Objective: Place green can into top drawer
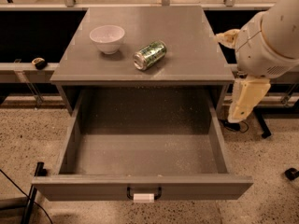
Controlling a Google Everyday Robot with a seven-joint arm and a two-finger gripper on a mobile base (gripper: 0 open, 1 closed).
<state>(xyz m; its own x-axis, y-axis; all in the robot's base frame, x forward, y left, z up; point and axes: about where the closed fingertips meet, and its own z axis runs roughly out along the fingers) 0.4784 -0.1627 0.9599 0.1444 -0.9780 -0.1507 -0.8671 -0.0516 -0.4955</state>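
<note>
The green can lies on its side on the grey cabinet top, just right of the white bowl. The top drawer is pulled wide open below it; its speckled floor holds nothing, and its front panel bears a dark handle with a white tag. My gripper hangs at the end of the white arm, right of the cabinet, beside the drawer's right wall. It points down, apart from the can, with nothing seen in it.
A white bowl stands upright at the left of the cabinet top. Metal rails and legs run behind the cabinet. A small dark object sits on the left rail. Cables lie on the speckled floor at bottom left.
</note>
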